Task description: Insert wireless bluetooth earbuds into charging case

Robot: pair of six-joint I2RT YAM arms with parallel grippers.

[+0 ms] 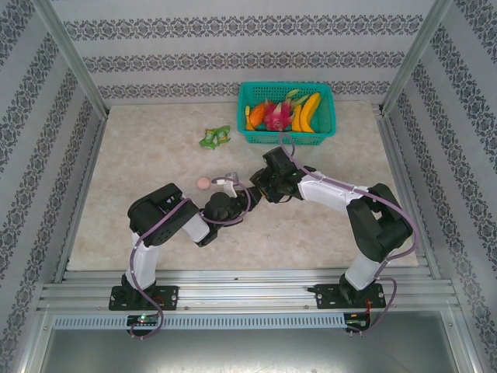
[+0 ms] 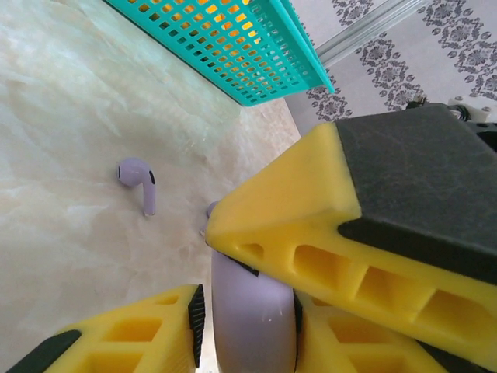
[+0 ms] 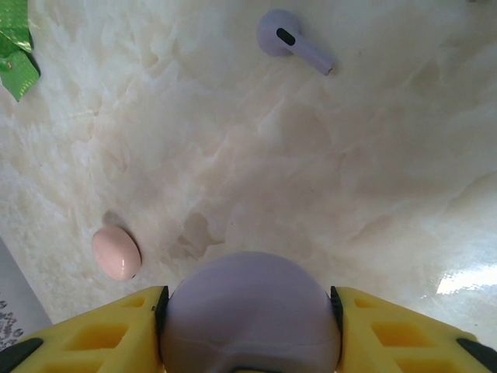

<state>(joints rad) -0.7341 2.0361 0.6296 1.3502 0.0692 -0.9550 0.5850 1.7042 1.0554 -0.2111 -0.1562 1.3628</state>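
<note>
Earbud [image 2: 137,180], stem seemingly away from basket [image 2: 233,47]

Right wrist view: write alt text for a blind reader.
The right end effector clamps a lilac case at the bottom edge. Beyond it on the marble table lie a lilac earbud, a pink case and a green packet.

Bright, even overhead light falls on the pale counter [image 1: 147,155], with faint, short shadows. In the right wrist view a white glare patch sits at the right (toward the near edge), and the lilac case [image 3: 250,315], close to the lens, is soft.
</note>
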